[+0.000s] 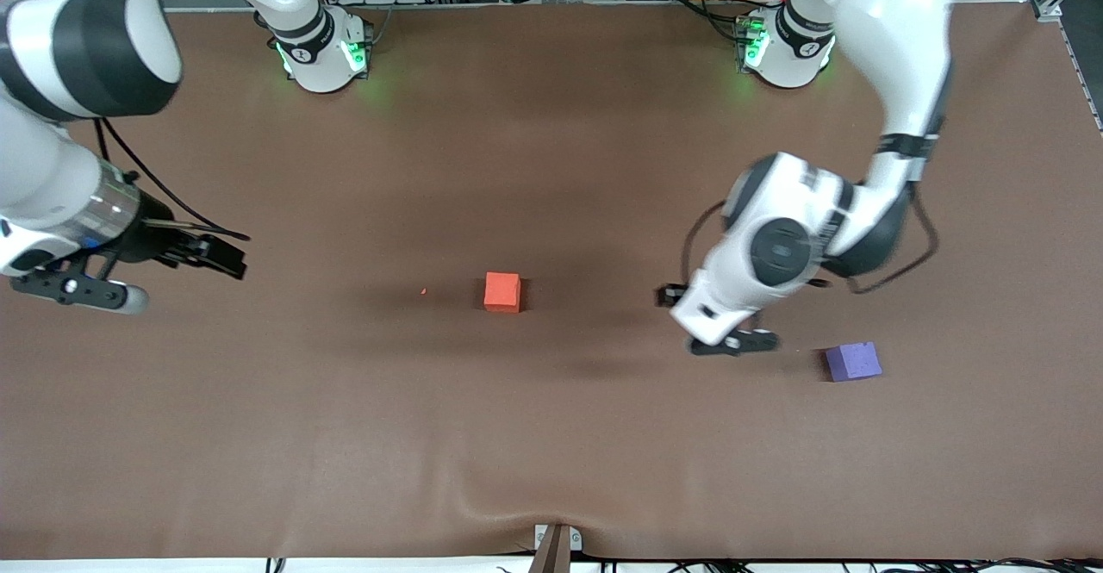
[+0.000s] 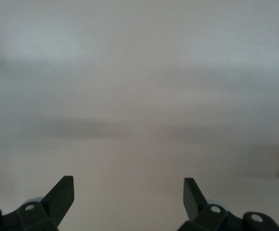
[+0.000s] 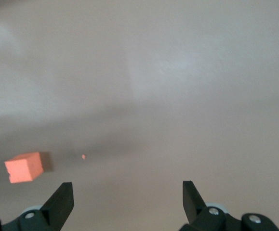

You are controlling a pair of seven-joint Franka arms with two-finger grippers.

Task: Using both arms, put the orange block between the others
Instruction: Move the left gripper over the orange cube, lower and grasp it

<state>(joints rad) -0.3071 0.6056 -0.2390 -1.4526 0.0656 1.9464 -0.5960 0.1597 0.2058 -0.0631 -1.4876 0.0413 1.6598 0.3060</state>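
The orange block (image 1: pixel 502 291) sits flat near the bench's middle. The purple-blue cube (image 1: pixel 853 361) lies nearer the camera, toward the left arm's end.

Front view: I have both arms over the brown table (image 1: pixel 551 435), nothing held.

Orange block (image 1: pixel 502 291) sits mid-table, well apart from both tools. My left gripper (image 1: pixel 732 342) hangs well above the table toward the left arm's end; purple block (image 1: pixel 853 361) lies near it, further toward that end, not touching. My right gripper (image 1: pixel 226 256) is over the right arm's end, pointing almost straight down. A tiny orange fleck (image 1: pixel 423 291) lies between that gripper and the block.
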